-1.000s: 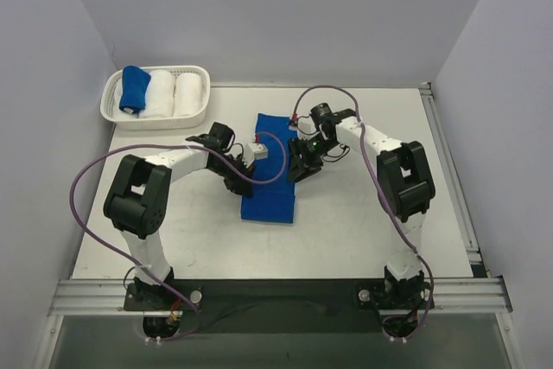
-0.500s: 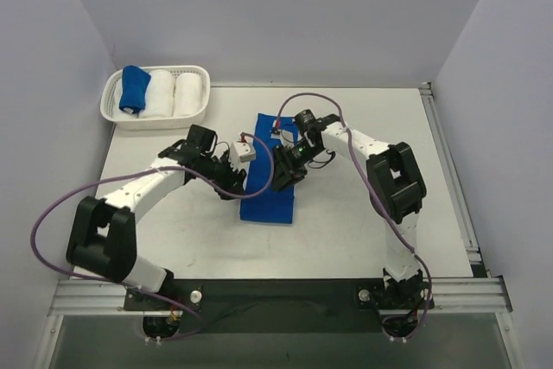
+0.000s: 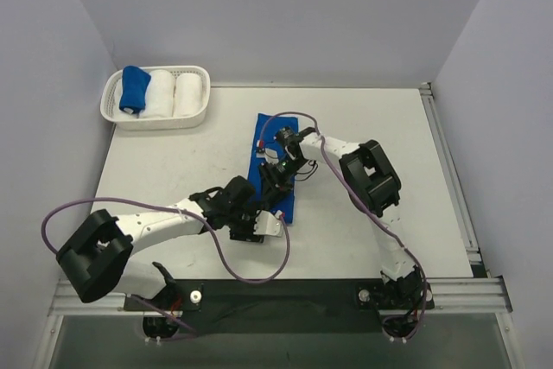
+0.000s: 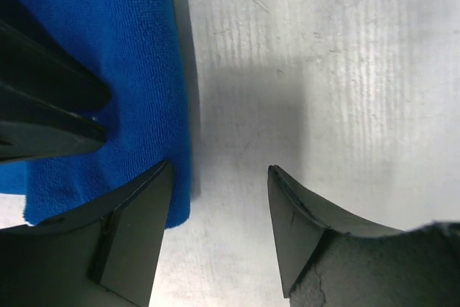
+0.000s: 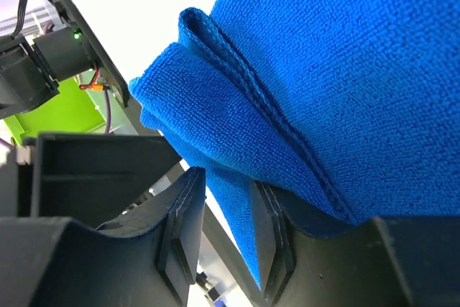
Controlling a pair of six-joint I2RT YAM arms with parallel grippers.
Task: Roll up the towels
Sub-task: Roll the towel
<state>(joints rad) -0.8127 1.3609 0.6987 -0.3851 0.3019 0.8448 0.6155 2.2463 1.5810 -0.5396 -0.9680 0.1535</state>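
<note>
White table (image 3: pixel 363 213), pale walls (image 3: pixel 259 15) on three sides.

Far left corner: white basket (image 3: pixel 160 122) with one blue roll (image 3: pixel 134 90) at its left end and two white rolls (image 3: pixel 160 92) beside it.

Middle of table: blue towel (image 3: pixel 286 199) laid out as a long strip, running away from the arm bases. Only the far end and the near right corner plain from above. The middle is covered by both wrists, and a purple cable (image 3: pixel 289 114) loops over the far end.

Left claw (image 3: pixel 259 229): down low at the near end of the towel, jaws spread wide, nothing between them but bare table. In the wrist view, one finger (image 4: pixel 136 228) at the cloth's edge, the other out over the table. Cannot tell whether that finger touches the cloth. Dark bars (image 4: pixel 43 113) lying on the blue at the left edge of that view, cut off by the frame. Hard to say what they are.

Right claw (image 3: pixel 275 177): on the towel just beyond the left claw, tips hidden from above by its own wrist. In the wrist view, jaws nearly together with a folded, hemmed edge of the towel pinched between the pads, and cloth bunched in layers above them. Rest of the strip runs out of frame.
</note>
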